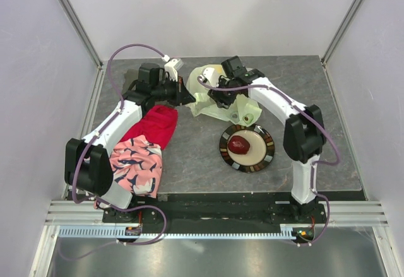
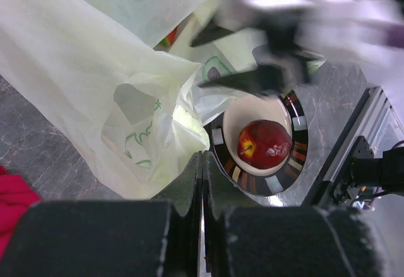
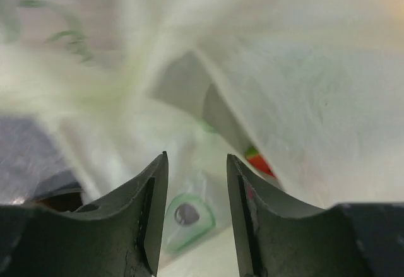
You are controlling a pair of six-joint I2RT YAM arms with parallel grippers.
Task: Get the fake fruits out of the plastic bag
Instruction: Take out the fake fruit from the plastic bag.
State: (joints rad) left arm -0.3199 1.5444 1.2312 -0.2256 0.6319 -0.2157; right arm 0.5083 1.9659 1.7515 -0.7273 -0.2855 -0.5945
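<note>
The pale-green plastic bag (image 1: 205, 81) lies crumpled at the back middle of the table. My left gripper (image 1: 187, 95) is at its left edge, jaws shut, with the bag's film (image 2: 126, 100) running into the fingertips (image 2: 202, 157). My right gripper (image 1: 222, 100) hangs open over the bag's mouth (image 3: 189, 100), with nothing between its jaws (image 3: 197, 157). A watermelon slice (image 3: 259, 159) peeks from inside the bag and also shows in the left wrist view (image 2: 169, 37). A dark red apple (image 1: 240, 144) lies on the round dark-rimmed plate (image 1: 267, 154). The other fruits are hidden.
A red cloth (image 1: 158, 125) and a pink patterned cloth (image 1: 136, 166) lie under the left arm. The plate stands in front of the bag, close to the right arm. White walls enclose the grey table (image 1: 328, 132).
</note>
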